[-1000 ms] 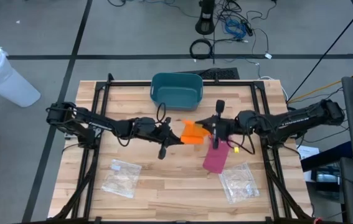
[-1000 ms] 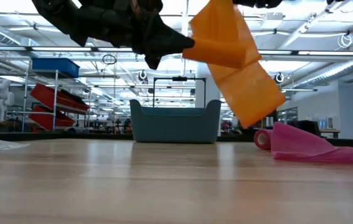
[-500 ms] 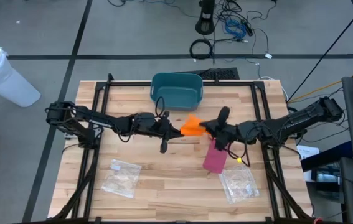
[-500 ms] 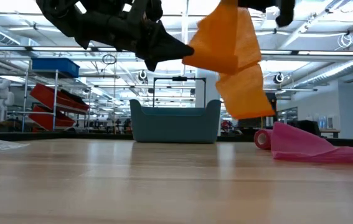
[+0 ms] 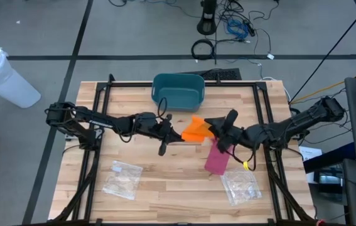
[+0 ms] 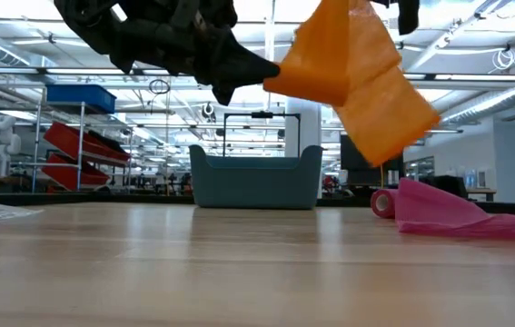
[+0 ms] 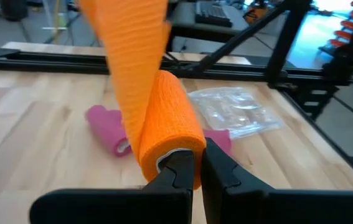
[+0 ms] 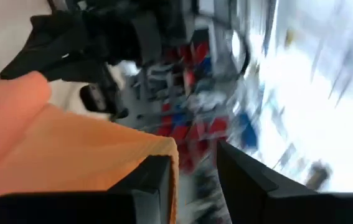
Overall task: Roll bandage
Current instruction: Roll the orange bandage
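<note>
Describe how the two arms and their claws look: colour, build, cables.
Both arms are black, slim and jointed, with dark cables looped along their links. The left claw ends in two flat matte-black fingers with squared tips. The right claw has the same black angular fingers. A small yellow tag hangs beneath the right arm; the left arm shows none.

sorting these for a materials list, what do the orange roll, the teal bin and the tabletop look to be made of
Orange bandage: looks like crinkled elastic fabric wrap, matte, with fine ribbed texture in the left wrist view. Teal bin: probably moulded plastic, smooth with rounded corners. Table: apparently light wood, made of joined planks with visible grain and seams.
</note>
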